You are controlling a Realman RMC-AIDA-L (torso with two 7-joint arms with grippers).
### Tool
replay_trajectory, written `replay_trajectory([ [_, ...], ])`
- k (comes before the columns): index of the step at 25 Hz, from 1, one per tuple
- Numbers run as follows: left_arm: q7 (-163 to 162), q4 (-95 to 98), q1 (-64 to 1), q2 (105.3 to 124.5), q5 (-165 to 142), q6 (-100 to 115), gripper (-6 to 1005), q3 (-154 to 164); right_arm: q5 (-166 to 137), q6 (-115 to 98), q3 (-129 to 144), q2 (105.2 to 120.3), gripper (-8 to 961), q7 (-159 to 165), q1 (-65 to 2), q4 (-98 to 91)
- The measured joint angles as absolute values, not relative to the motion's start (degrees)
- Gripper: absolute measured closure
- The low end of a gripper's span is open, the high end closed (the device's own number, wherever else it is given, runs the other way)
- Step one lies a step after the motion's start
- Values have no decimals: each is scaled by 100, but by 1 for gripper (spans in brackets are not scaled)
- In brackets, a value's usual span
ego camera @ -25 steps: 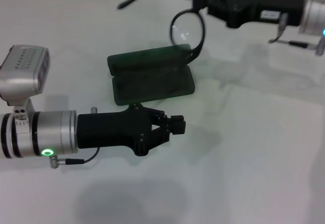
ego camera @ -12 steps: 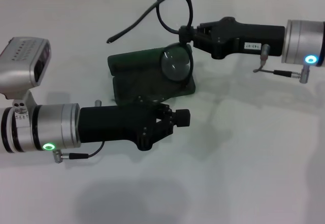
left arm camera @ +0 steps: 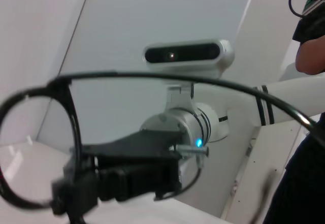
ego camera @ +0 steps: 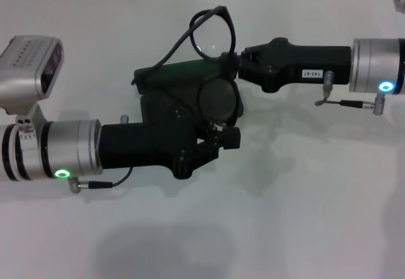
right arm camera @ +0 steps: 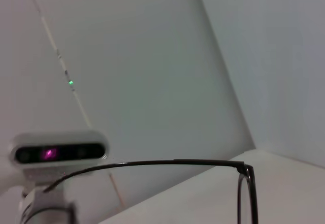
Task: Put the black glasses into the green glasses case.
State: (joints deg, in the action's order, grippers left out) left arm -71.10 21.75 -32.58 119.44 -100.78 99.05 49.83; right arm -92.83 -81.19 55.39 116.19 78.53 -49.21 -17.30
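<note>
We find the task partly done. The right gripper [ego camera: 233, 64] has its jaws pinching the thin black-framed glasses [ego camera: 214, 70] at the bridge, holding them tilted directly over the open dark green clamshell glasses case [ego camera: 166, 92] on the white surface [ego camera: 304, 203]; one lens hangs low over the lining, one temple arm trails past the lid. The left gripper [ego camera: 223, 141], jaws pressed together, sits at the case's near edge. Lowering, release and closing remain, in our judgement.
</note>
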Motion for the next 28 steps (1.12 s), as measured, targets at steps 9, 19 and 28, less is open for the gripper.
replay_trajectory([
  [9,-7147,2180,-3454,11926,-10003,9870,1001,4974,-9278,-8654,5572,11619,915,7834,-4809,-1773],
  [19,-7213,2180,-3522,11933,-9953,9868,1000,4974,-9288,-8838,5660,11619,915,7820,-4745,-1784],
  [28,-7232,2180,-3506,11936,-9948,9883,1000,4974,-9238,-8793,5594,11611,915,7766,-4687,-1784],
])
